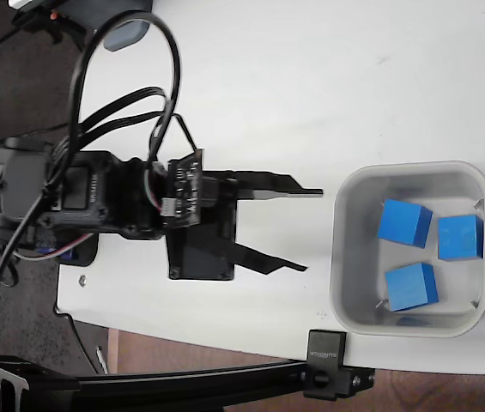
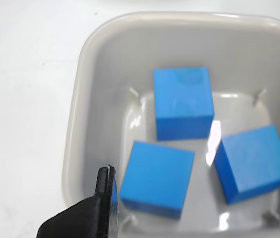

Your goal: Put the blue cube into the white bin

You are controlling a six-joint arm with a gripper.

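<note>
White desk [image 1: 311, 77] filled most of the fixed view, with dark floor and cables behind the arm. The gripper [image 1: 311, 230] hung with its two black fingers spread wide and nothing between them, tips just short of the white bin [image 1: 342, 257]. All three blue cubes lay beyond those tips inside the bin, apart from one another: one [image 1: 404, 222] ahead, one [image 1: 411, 286] toward the lower finger's side, one [image 1: 461, 237] farthest off. They looked light, rigid and smooth-faced, so a hold across two opposite flat faces would likely serve, though slick sides might slip. In the wrist view only one finger [image 2: 102, 198] showed at the bottom edge; the other was cut off, and the bin's near rim was out of frame.
</note>
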